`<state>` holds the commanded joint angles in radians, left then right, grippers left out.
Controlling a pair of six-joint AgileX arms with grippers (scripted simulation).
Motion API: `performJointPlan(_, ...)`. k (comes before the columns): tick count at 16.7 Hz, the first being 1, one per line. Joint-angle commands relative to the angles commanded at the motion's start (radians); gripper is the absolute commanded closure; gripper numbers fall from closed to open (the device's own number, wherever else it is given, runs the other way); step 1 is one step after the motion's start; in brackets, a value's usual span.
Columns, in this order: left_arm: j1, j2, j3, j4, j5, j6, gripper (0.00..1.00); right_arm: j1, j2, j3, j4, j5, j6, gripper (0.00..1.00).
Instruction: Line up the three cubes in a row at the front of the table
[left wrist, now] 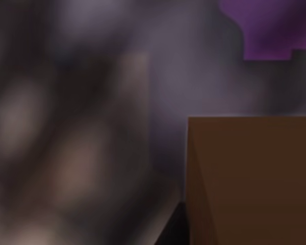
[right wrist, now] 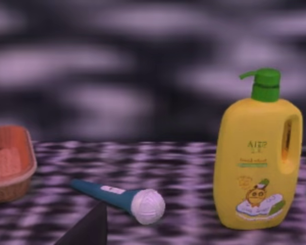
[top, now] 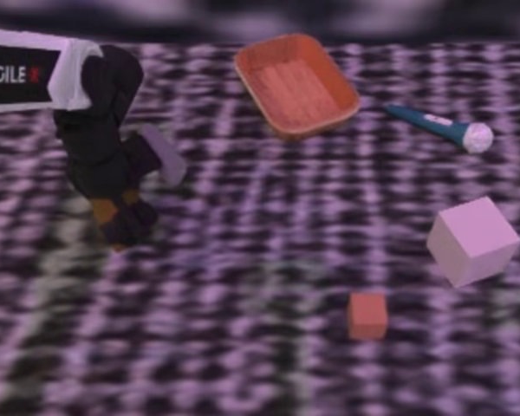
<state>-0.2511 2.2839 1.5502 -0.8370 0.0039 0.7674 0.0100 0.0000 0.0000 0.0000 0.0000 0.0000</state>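
Two cubes, pink (top: 472,240) and salmon (top: 367,315), sit at four o'clock; left end effector (top: 121,227) apparently clamps the rigid brown cube (left wrist: 250,178) by opposite faces.

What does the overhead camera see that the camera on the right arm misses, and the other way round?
Only the top view shows the left arm's claw low over the table's left side, the big pink cube and the small orange cube.

Only the right wrist view shows a yellow pump bottle with a green top.

Both show the orange tray, the teal microphone with its white head, and the purple patterned table.
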Motion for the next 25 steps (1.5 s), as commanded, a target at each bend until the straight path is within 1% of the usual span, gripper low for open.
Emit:
performJointPlan(1,0.000,0.000,0.000,0.000,0.000,0.000,0.98,0.000,0.000,0.000,0.000,0.000,0.000,0.00)
performJointPlan(2,0.000,0.000,0.000,0.000,0.000,0.000,1.00,0.000,0.000,0.000,0.000,0.000,0.000,0.00)
performJointPlan(9,0.000,0.000,0.000,0.000,0.000,0.000,1.00,0.000,0.000,0.000,0.000,0.000,0.000,0.00)
performJointPlan(11,0.000,-0.025,0.005,-0.019,0.009,-0.006,1.00,0.000,0.000,0.000,0.000,0.000,0.000,0.00)
performJointPlan(13,0.001,-0.039,0.030,-0.056,0.009,-0.004,1.00,0.000,0.000,0.000,0.000,0.000,0.000,0.00)
performJointPlan(19,0.019,-0.114,0.132,-0.240,0.008,-0.009,1.00,0.000,0.000,0.000,0.000,0.000,0.000,0.00)
performJointPlan(22,0.019,-0.119,0.138,-0.247,0.008,-0.009,1.00,0.000,0.000,0.000,0.000,0.000,0.000,0.00)
performJointPlan(25,-0.001,-0.116,0.137,-0.246,0.008,-0.006,1.00,0.000,0.000,0.000,0.000,0.000,0.000,0.00)
